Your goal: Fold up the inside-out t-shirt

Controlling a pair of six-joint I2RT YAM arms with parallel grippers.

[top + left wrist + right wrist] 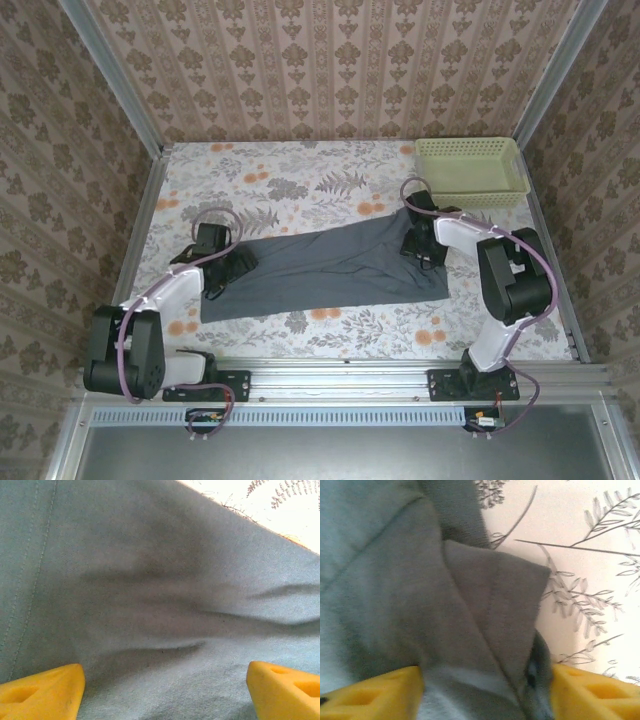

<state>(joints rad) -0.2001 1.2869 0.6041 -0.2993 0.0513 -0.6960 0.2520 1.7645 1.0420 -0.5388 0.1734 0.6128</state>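
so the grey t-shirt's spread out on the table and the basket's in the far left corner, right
No, the basket is in the far right corner, as the top external view shows. The rest holds: the t-shirt lies spread out on the table.

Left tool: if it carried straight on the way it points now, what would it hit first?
The inside-out t-shirt: the left tool, standing open, points straight at its fabric, seemingly close, though depth is unclear.
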